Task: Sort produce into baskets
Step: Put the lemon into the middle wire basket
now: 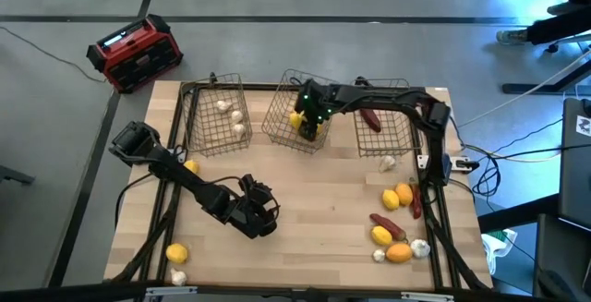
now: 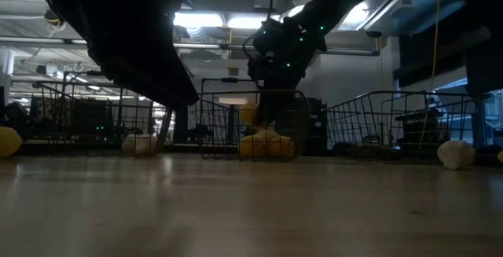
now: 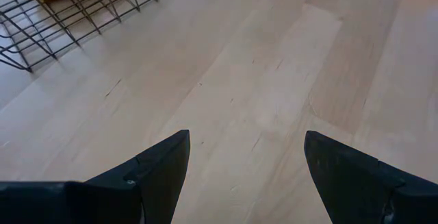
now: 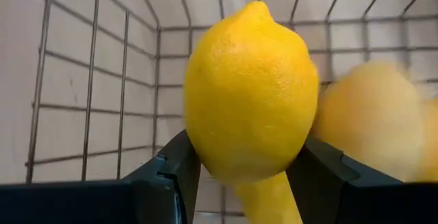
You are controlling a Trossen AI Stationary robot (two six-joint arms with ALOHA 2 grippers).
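- High view: right gripper (image 1: 310,117) reaches into the middle basket (image 1: 282,122), clamped on a lemon (image 1: 296,120). Left gripper (image 1: 261,211) waits low over bare table (image 1: 314,219), well apart from any produce. White bulbs (image 1: 231,115) lie in the left basket (image 1: 199,117); a dark red piece (image 1: 370,120) lies in the right basket (image 1: 402,122). Unsorted pile (image 1: 395,228) of lemons, orange pieces, bulbs and red pieces sits near the right front corner; two more lemons (image 1: 176,253) and a bulb lie along the left side.
- Low view: right gripper (image 2: 275,56) hangs above the middle basket (image 2: 291,123), with yellow fruit (image 2: 266,145) already on its floor.
- Left wrist view: fingers (image 3: 161,172) spread wide, nothing between them, only table boards ahead and a basket corner (image 3: 61,18).
- Right wrist view: lemon (image 4: 250,90) pinched between both fingers (image 4: 174,176), mesh wall (image 4: 96,80) behind, other yellow fruit (image 4: 373,118) just beside.
- Step in hand, by judgement: dropping a lemon among the lemons. Next move calls for spreading the fingers, lifting clear of the wire rim, then heading to the pile.
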